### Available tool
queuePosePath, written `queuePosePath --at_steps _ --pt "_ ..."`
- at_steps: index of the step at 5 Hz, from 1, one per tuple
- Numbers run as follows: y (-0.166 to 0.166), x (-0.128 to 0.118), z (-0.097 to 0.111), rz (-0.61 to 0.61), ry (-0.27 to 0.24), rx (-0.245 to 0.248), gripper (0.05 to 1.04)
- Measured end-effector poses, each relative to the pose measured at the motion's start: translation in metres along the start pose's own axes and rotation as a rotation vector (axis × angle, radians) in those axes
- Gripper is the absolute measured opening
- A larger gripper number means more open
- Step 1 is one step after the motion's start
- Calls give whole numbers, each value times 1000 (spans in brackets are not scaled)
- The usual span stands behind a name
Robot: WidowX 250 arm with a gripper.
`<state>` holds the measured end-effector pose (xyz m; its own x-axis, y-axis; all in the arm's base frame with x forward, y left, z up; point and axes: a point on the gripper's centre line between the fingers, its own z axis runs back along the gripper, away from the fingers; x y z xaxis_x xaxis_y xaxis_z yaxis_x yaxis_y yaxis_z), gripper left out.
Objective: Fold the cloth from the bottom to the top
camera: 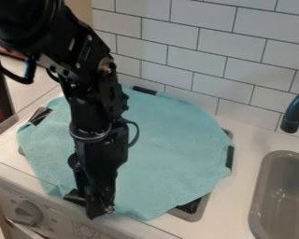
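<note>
Down at the lower left, nearest us, there's a round knob [28, 212] on the white front panel [61, 223]; just above it runs the front edge of the pale counter [239, 192]. And here's the gripper [93, 207], lower left of centre, pointing down right at the near edge of the cloth [171, 149]; whether it's spread, pressed together or pinching the fabric, I cannot tell from here.

The cloth, light teal and roughly round, lies broad across the middle of the frame; it's laid out rather than folded in half, its rim wavy, its lower left side reaching the counter's front edge. Under its lower right edge a rounded grey corner [202, 211] peeks out, with a dark patch [190, 205] beside it; over at the right, lower down, sits the grey sink [259, 186].

The black arm [96, 109] comes in from the upper left, passing over the left part of the cloth; a dark panel [1, 88] with red lights stands at the left edge; the dark tap [294, 112] curves in at the right; and behind it all, across the top, white brick-shaped tiles [183, 46] line the wall.
</note>
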<state>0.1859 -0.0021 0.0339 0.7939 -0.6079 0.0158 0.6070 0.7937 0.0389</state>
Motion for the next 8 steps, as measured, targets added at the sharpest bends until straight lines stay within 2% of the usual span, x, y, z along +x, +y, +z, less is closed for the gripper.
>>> queuePosePath --at_steps 2,3,4,5,6,8 --pt "2 0 2 2 2 9 265" --pt "3 -3 12 18 -8 -1 155" --pt "12 2 25 11 -32 9 71" --pt "26 10 38 25 -72 23 53" --pt "44 18 43 43 -73 29 52" --pt "77 52 56 64 -127 77 52"
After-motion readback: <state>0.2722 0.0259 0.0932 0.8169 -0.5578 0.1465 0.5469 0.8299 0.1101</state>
